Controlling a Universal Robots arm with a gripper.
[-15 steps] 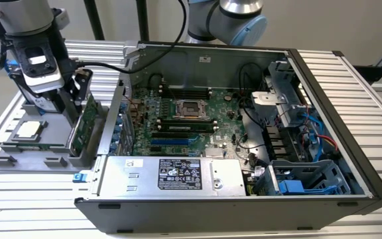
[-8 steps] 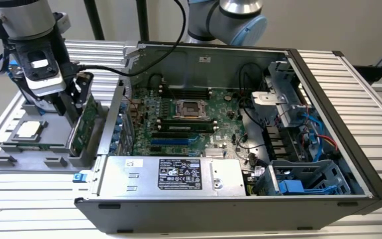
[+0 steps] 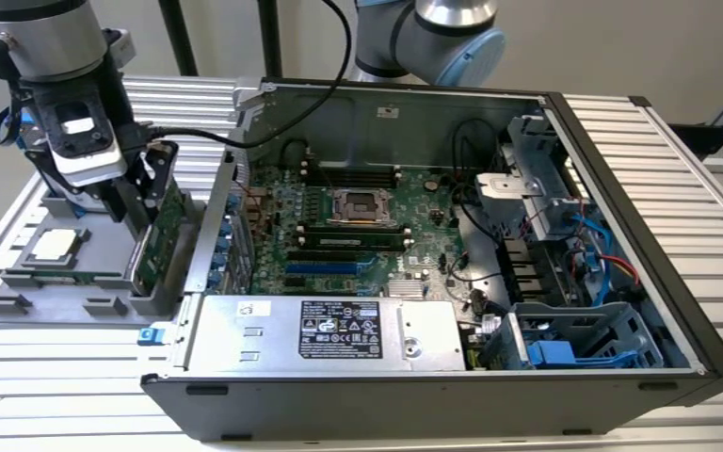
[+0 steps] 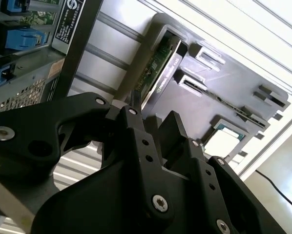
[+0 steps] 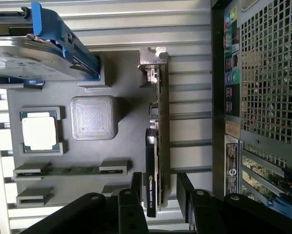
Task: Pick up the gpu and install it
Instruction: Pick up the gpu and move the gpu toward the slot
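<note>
Within the parted hand (image 5: 160, 187) stands the gpu (image 5: 152, 156).

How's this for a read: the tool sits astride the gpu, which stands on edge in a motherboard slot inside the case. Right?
Not quite. The gpu stands on edge in the grey holder tray outside the case, not in a motherboard slot, as the first wrist view shows. The tool does sit astride it.
</note>
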